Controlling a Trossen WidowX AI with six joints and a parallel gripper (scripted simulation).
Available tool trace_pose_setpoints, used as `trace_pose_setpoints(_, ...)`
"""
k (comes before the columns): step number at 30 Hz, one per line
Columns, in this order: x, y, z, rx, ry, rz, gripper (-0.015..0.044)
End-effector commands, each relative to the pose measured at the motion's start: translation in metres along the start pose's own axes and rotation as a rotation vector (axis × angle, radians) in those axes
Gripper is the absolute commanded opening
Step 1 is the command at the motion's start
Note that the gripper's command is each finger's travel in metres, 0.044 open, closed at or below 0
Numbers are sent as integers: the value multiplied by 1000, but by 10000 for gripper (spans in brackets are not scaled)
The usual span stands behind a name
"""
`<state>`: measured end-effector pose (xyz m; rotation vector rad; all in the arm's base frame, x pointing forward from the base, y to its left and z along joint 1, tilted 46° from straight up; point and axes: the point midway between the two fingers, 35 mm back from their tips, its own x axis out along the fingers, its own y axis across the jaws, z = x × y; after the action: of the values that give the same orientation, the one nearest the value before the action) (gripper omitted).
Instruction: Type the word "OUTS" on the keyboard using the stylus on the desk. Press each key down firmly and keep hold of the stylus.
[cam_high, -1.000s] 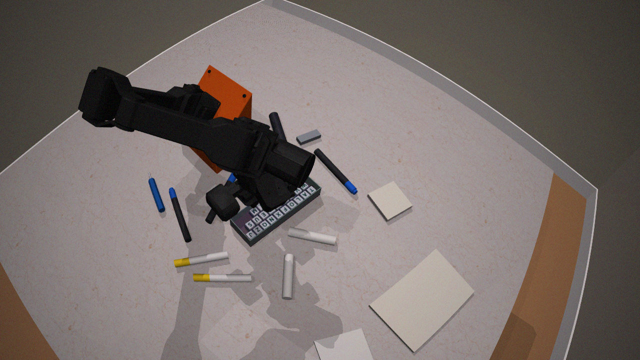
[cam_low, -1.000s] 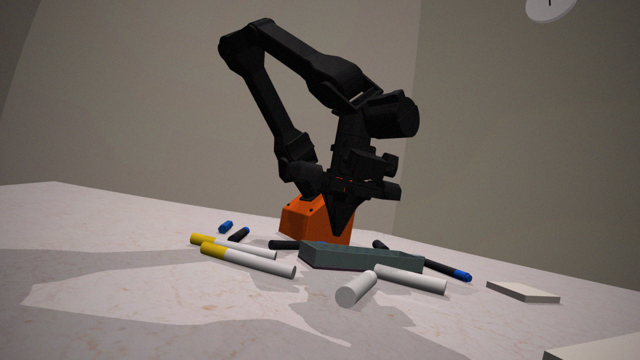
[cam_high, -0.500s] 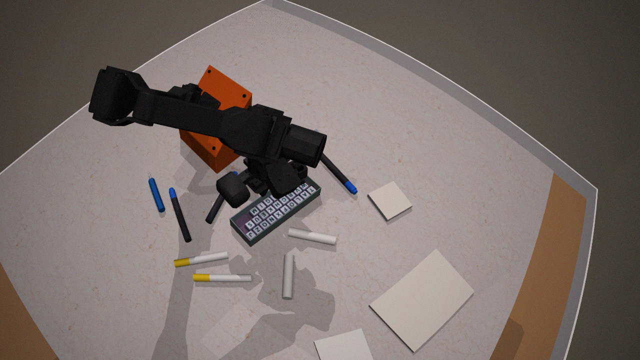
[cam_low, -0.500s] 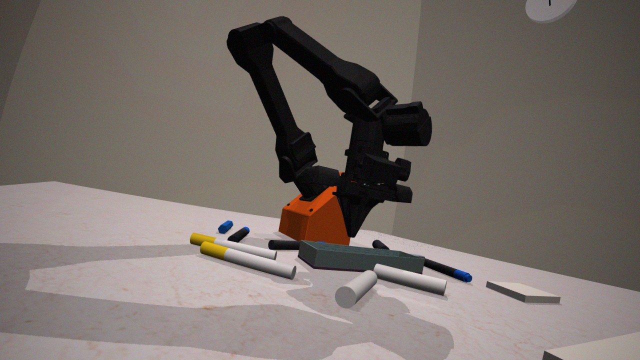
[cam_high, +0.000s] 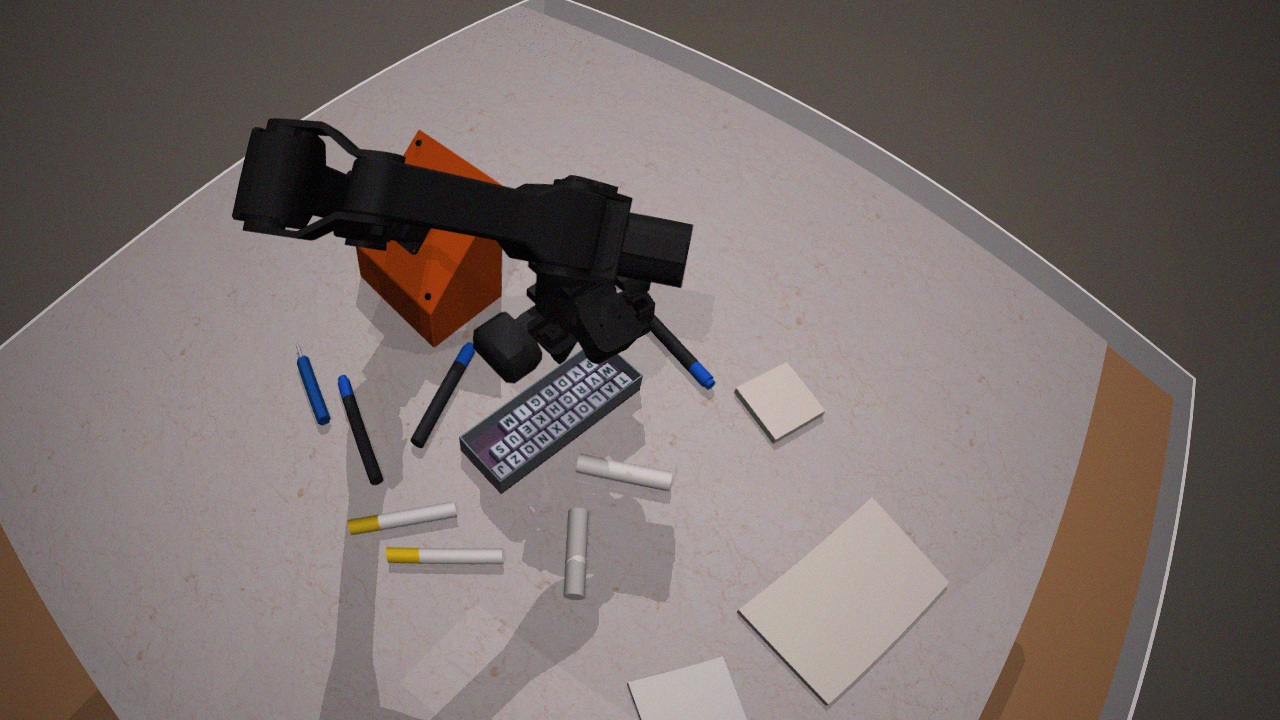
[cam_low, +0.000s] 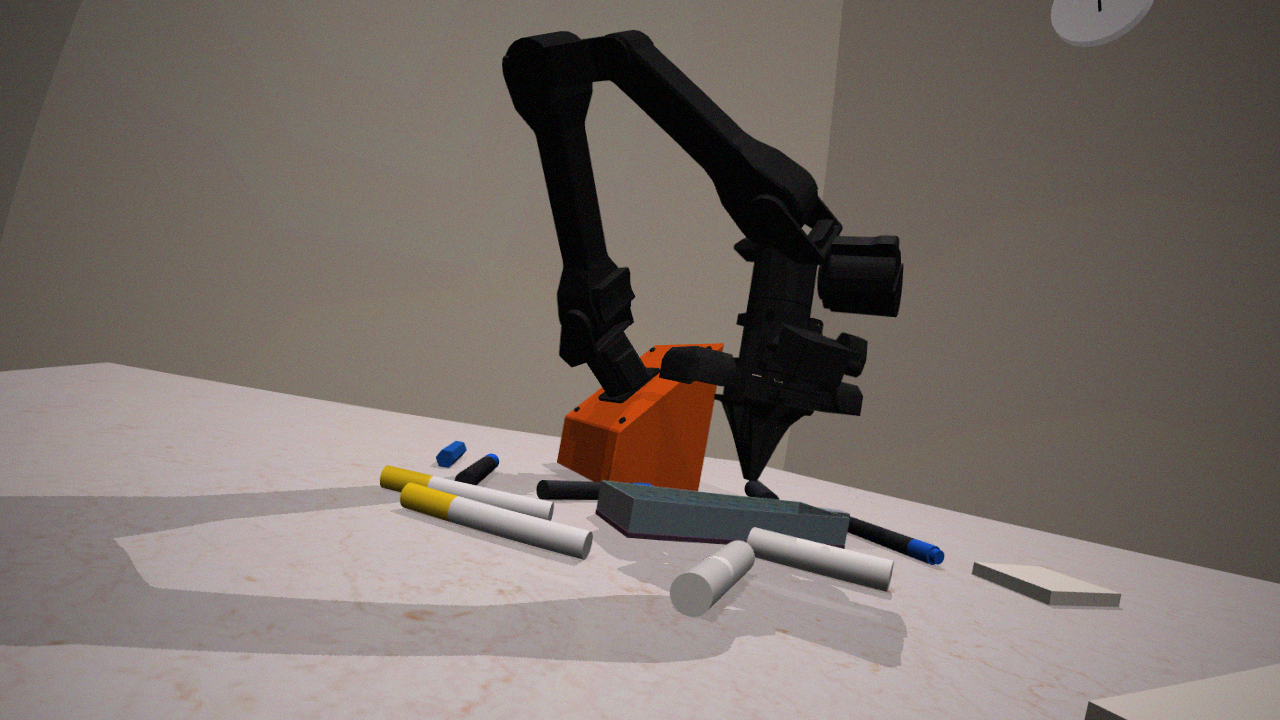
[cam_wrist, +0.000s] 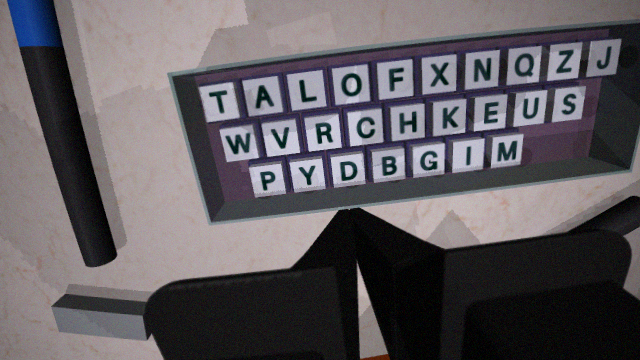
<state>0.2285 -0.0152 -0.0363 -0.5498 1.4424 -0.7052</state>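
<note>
The grey keyboard (cam_high: 481, 467) (cam_low: 716, 519) (cam_wrist: 192, 150) lies in the middle of the desk, with white letter keys in three rows. My gripper (cam_high: 604, 338) (cam_low: 756, 472) (cam_wrist: 349, 219) is shut with nothing between the fingers. Its tips point down just outside the keyboard's long edge, by the P-Y-D row, low over the desk. A short blue stick with a thin point (cam_high: 312, 388) (cam_low: 451, 453) lies far to the left, apart from the gripper. A black pen with a blue cap (cam_high: 682, 353) (cam_low: 895, 540) (cam_wrist: 65, 150) lies beside the keyboard's T end.
Two more black pens with blue caps (cam_high: 442, 394) (cam_high: 359, 429), two yellow-capped white markers (cam_high: 402, 517) (cam_high: 444, 555) and two white cylinders (cam_high: 623, 471) (cam_high: 575, 551) lie around the keyboard. A small grey block (cam_wrist: 100, 312) lies near the gripper. Paper pads (cam_high: 778, 400) (cam_high: 841, 598) lie to the right. The orange arm base (cam_high: 447, 286) stands behind.
</note>
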Motion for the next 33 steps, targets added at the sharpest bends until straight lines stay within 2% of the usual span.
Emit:
trace_pose_setpoints(1,-20,3,2,1,-1,8,0)
trace_pose_setpoints(4,-57,2,0,1,0,7,0)
trace_pose_setpoints(13,-54,3,3,1,-15,11,0)
trace_pose_setpoints(17,-54,3,3,2,-13,10,105)
trace_pose_setpoints(21,-54,3,3,2,-13,10,0)
trace_pose_setpoints(30,-54,3,3,2,-13,10,0)
trace_pose_setpoints(33,-53,1,3,3,-9,10,79)
